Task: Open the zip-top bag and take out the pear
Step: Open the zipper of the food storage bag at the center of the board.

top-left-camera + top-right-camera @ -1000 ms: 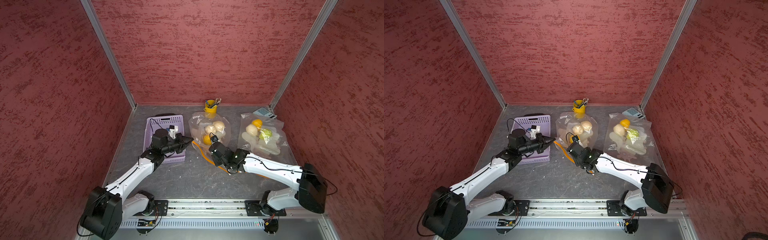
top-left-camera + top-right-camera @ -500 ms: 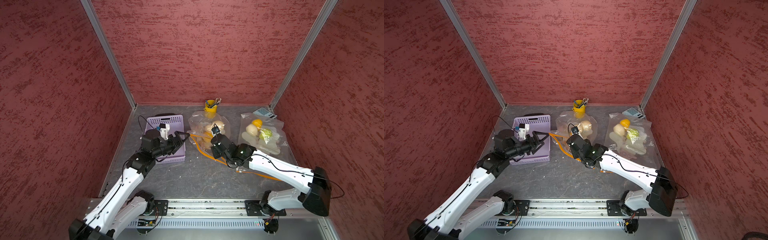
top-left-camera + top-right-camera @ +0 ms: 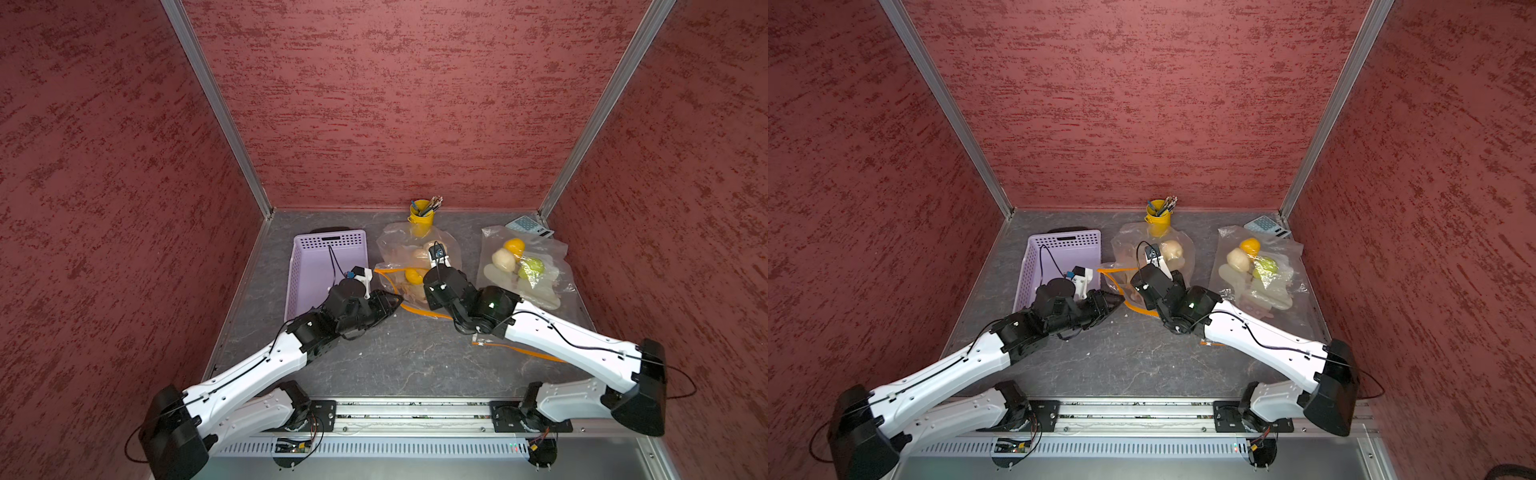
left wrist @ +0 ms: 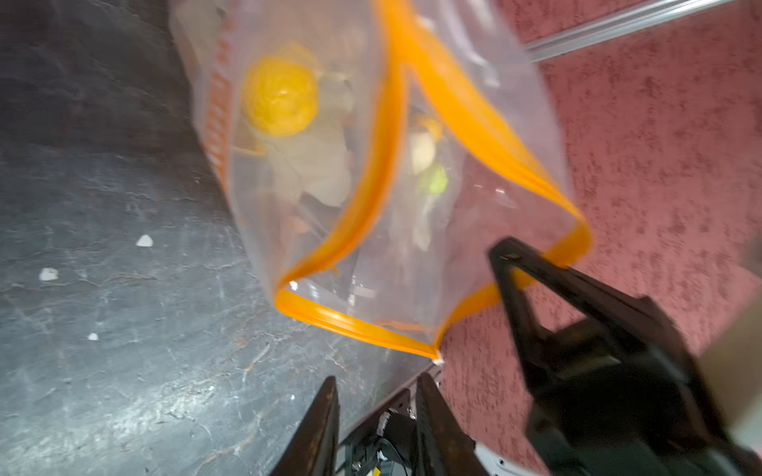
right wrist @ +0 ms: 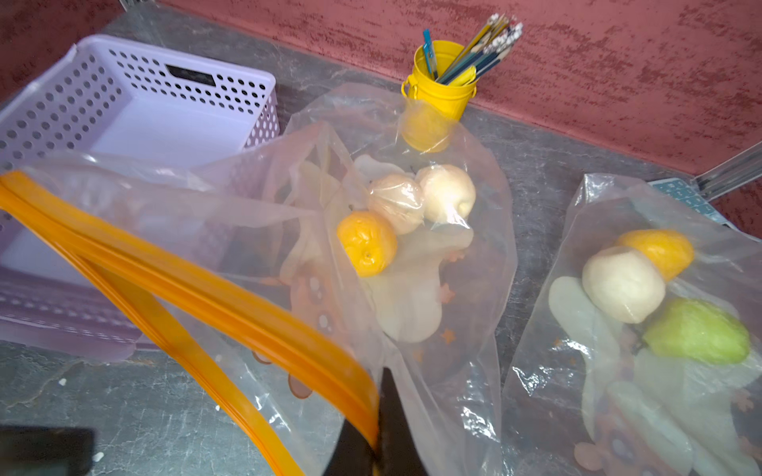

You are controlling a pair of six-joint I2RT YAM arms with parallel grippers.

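Lying back-to-front, zip-top bag [image 3: 395, 248], mouth [image 4: 330, 318] frontward

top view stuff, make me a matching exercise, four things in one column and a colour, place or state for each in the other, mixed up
1. basket
2. cup
3. green fruit
4. right gripper

a. pinched shut on the orange zip strip
b. holds pencils
c. inside the bag no gripper touches
d. lilac, holes in its walls

Pairs: 1-d, 2-b, 3-c, 4-a
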